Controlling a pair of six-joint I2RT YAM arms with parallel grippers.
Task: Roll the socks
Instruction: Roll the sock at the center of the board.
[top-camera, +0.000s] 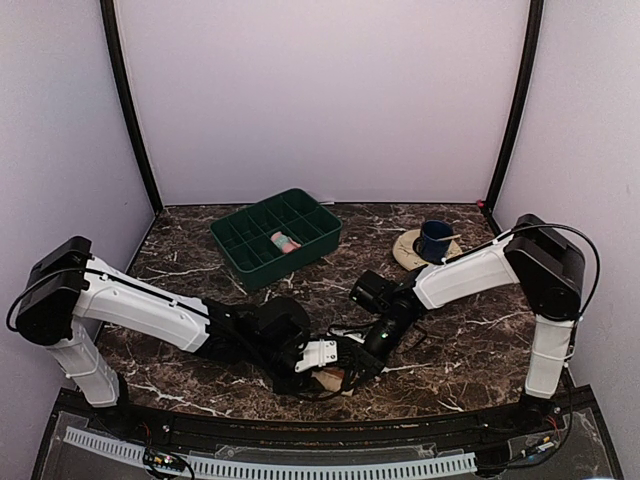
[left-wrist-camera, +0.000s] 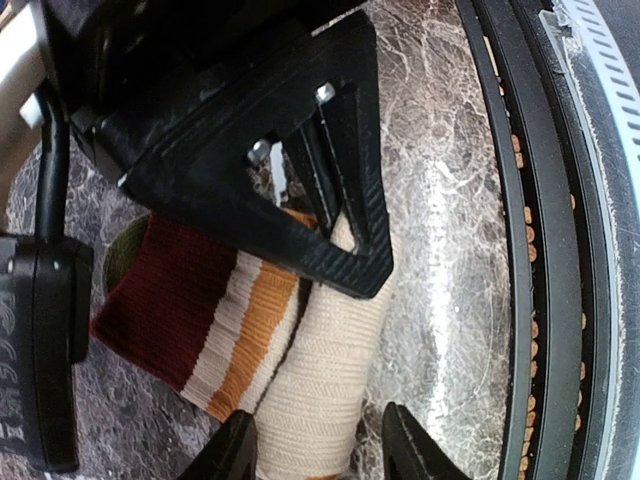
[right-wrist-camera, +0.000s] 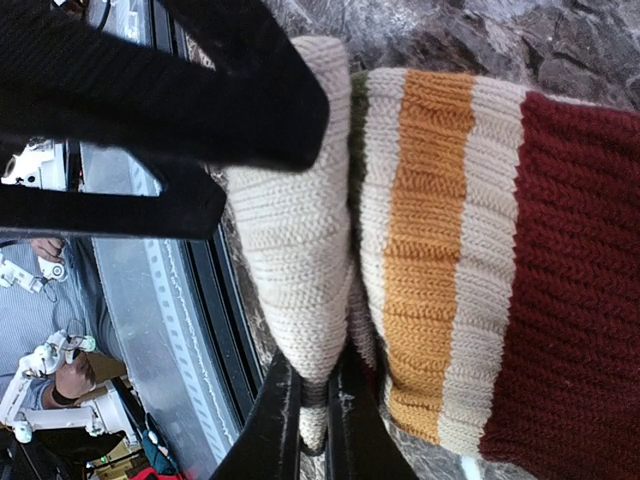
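Close to the front edge of the tabletop (top-camera: 450, 330), tan sock (top-camera: 333, 379) under left arm (top-camera: 150, 305) and right arm (top-camera: 460, 275), both stretched low and inward. Farther back, green tray (top-camera: 228, 257) holding pink sock (top-camera: 285, 241) in one compartment; blue cup (top-camera: 435, 240) on tan plate (top-camera: 408, 250).

Left wrist view: left hand (left-wrist-camera: 320, 455) half-wide, fingers (left-wrist-camera: 232, 452) on both sides of the sock's beige part.

Right wrist view: right hand (right-wrist-camera: 312, 400) nearly closed, pinching beige fabric.
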